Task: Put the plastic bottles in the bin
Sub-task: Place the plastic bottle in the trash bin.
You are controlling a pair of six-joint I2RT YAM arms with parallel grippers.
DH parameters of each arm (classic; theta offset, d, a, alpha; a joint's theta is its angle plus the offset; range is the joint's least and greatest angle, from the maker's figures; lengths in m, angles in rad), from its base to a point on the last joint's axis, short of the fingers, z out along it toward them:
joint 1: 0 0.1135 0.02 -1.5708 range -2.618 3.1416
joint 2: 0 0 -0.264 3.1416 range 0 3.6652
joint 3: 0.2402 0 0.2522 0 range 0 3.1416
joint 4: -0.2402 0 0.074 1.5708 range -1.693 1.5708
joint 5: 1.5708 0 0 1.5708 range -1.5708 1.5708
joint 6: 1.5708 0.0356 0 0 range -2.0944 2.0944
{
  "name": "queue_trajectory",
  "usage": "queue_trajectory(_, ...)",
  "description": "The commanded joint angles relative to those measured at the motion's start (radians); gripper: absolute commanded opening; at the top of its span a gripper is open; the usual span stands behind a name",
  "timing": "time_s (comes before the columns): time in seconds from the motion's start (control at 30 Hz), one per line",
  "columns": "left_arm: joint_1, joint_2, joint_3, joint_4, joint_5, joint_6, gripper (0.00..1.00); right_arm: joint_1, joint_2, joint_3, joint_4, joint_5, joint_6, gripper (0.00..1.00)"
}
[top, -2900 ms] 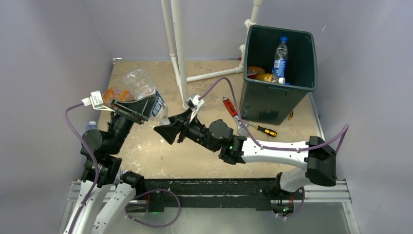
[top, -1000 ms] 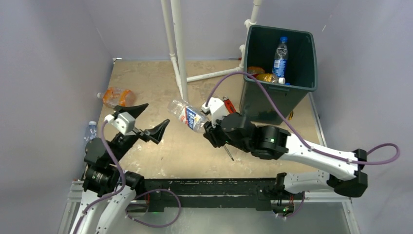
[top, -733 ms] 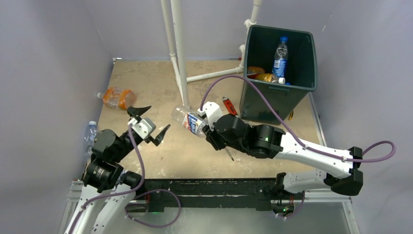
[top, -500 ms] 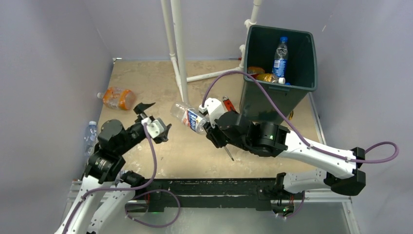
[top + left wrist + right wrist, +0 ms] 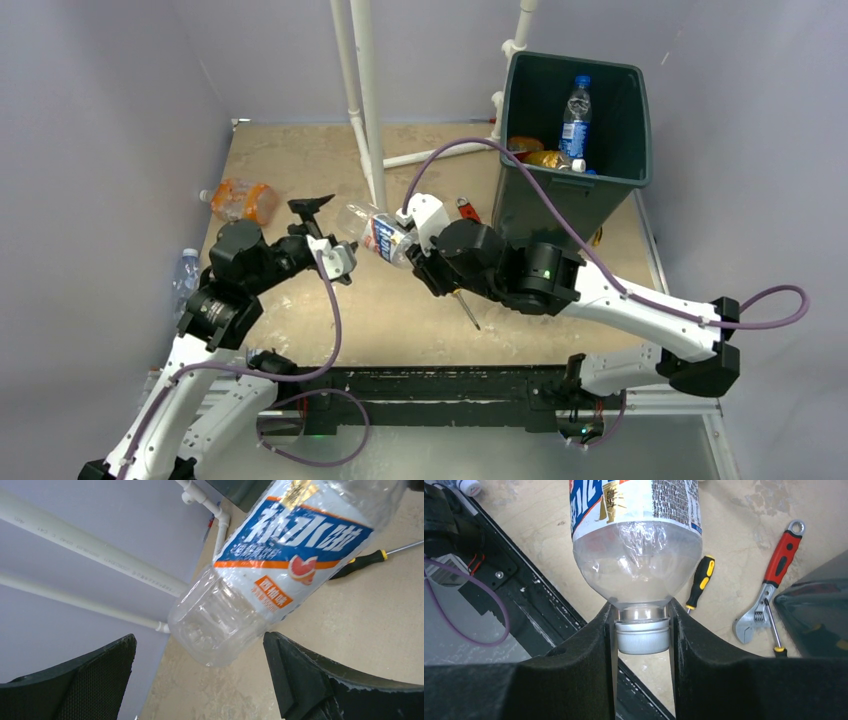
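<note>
Beyond the left claw (image 5: 333, 238), toward the left edge of the desk (image 5: 300, 320), lie a small clear plastic bottle (image 5: 186, 272) and a crumpled orange-tinted plastic bottle (image 5: 240, 200). That claw is spread wide and empty, its fingers (image 5: 80, 680) either side of the base of a clear plastic bottle with a blue-and-white label (image 5: 378, 232). The right claw (image 5: 642, 630) pinches this bottle at its neck and pale cap. Well to its right stands the tall dark green plastic bin (image 5: 545, 215), with more bottles (image 5: 575, 115) inside.

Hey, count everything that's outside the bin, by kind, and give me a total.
Plastic bottles: 3, one in the right gripper
Screwdrivers: 2 in plain view
Wrench: 1
Total: 6
</note>
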State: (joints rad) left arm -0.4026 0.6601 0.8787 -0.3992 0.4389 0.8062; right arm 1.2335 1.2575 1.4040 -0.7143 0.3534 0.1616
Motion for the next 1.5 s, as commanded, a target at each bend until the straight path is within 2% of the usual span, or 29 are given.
queue_trajectory(0.0, -0.013, 0.007, 0.030, -0.032, 0.045, 0.090, 0.99, 0.001, 0.035, 0.065, 0.100, -0.030, -0.034, 0.00)
queue_trajectory(0.27, -0.024, 0.008, -0.013, -0.026, 0.038, 0.152, 0.99, 0.001, 0.126, 0.158, 0.121, -0.112, -0.070, 0.00)
queue_trajectory(0.57, -0.054, 0.032, -0.041, 0.005, -0.020, 0.202, 0.99, 0.001, 0.205, 0.301, 0.070, -0.159, -0.117, 0.00)
queue_trajectory(0.9, -0.064, -0.002, -0.099, 0.046, -0.072, 0.205, 0.99, -0.002, 0.176, 0.342, 0.049, -0.127, -0.140, 0.00)
queue_trajectory(1.0, -0.064, -0.015, -0.106, 0.085, -0.062, 0.154, 0.99, -0.008, 0.164, 0.328, 0.056, -0.120, -0.140, 0.00)
queue_trajectory(1.17, -0.064, -0.026, -0.128, 0.216, -0.047, -0.057, 0.99, -0.025, 0.146, 0.305, 0.074, -0.129, -0.135, 0.00)
queue_trajectory(1.27, -0.064, -0.017, -0.132, 0.234, -0.065, -0.122, 0.93, -0.030, 0.138, 0.297, 0.076, -0.127, -0.131, 0.00)
queue_trajectory(1.43, -0.064, -0.014, -0.132, 0.207, -0.065, -0.126, 0.71, -0.047, 0.123, 0.290, 0.075, -0.125, -0.127, 0.00)
queue_trajectory(1.47, -0.063, -0.013, -0.129, 0.198, -0.068, -0.126, 0.64, -0.050, 0.121, 0.291, 0.073, -0.122, -0.127, 0.00)
